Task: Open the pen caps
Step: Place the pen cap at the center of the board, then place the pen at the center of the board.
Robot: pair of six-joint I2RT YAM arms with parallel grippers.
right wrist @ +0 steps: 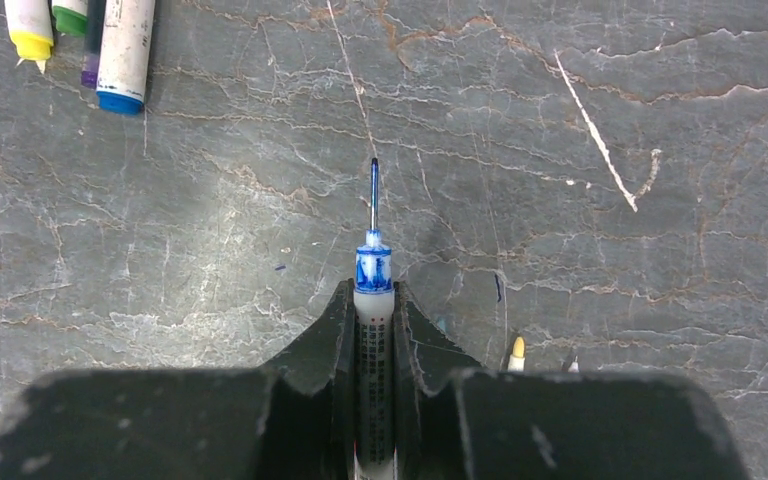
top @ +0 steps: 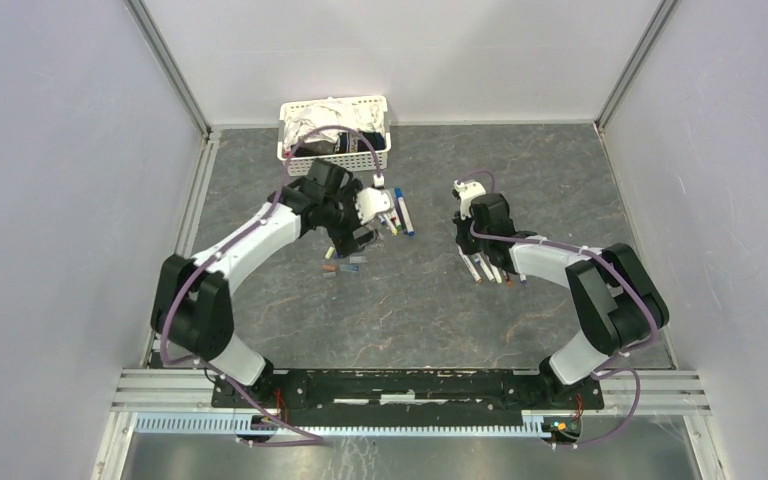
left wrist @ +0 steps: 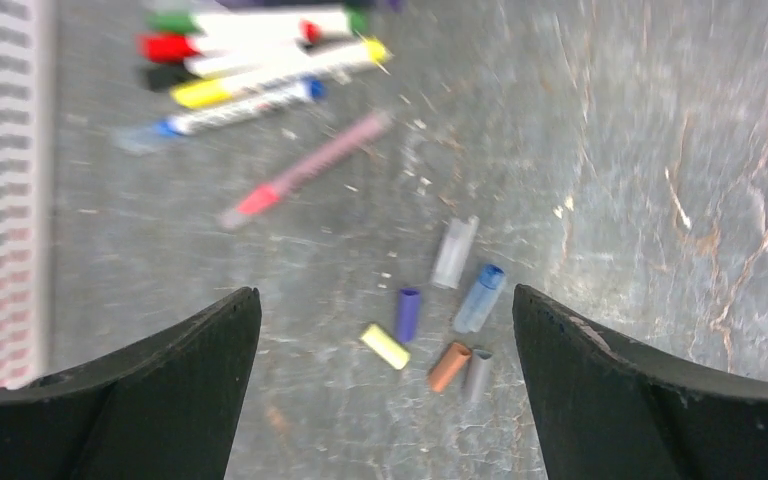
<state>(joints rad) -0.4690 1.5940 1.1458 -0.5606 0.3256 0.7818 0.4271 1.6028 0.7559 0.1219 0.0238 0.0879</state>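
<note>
While working well short of the basket [top: 287, 135] at twelve o'clock, have left gripper [left wrist: 385, 295] spread fully wide and empty over the loose pen caps [left wrist: 480, 298], right gripper [right wrist: 372, 295] pinched tight on a blue pen [right wrist: 373, 265], nib [right wrist: 373, 190] bare. See other pens [left wrist: 260, 60] at eleven o'clock from the caps. Could scatter those caps on a low sweep; could smear or bend the nib if dipped to the table [right wrist: 610, 300]

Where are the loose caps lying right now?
The loose caps lie clustered on the table below the open left gripper, between its fingers in the left wrist view. The row of pens lies just beyond them.
</note>
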